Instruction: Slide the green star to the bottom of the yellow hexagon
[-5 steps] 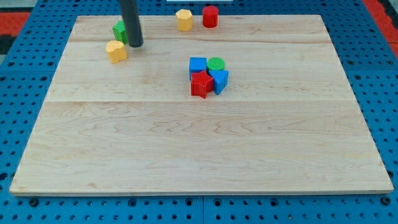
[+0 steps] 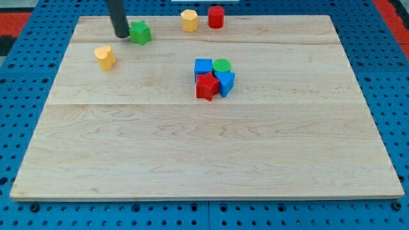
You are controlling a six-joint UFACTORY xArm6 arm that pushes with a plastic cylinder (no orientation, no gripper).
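In the camera view I see the wooden board [image 2: 204, 147] lying on a blue perforated surface [image 2: 19, 83]. My tip [image 2: 120, 35] is near the view's top left of the board, and it stands just at the view's left of the green star [image 2: 140, 32], touching it or almost touching; I cannot tell which. This rod has no jaws at all, so there is nothing open or closed, and it grips nothing; it can only push.

The green star is near the top edge of the board, left of centre. The yellow hexagon [image 2: 189, 20] is further to the view's right, also close to the top edge, and a red cylinder [image 2: 216, 16] stands just beside it on its right. Another yellow block [image 2: 104, 57] is below and left of my tip, apart from it.

In the middle of the board there is a tight cluster: a blue cube [image 2: 203, 67], a green round block [image 2: 222, 65], a red star [image 2: 206, 85] and a blue triangular block [image 2: 225, 82]. They are well apart from my work.

I judge that the step in hand is the push of the green star toward the view's right. The star is not yet under the hexagon. The next move, I think, calls for a push to the right and a little downward, so the star stops just below the hexagon without hitting it.
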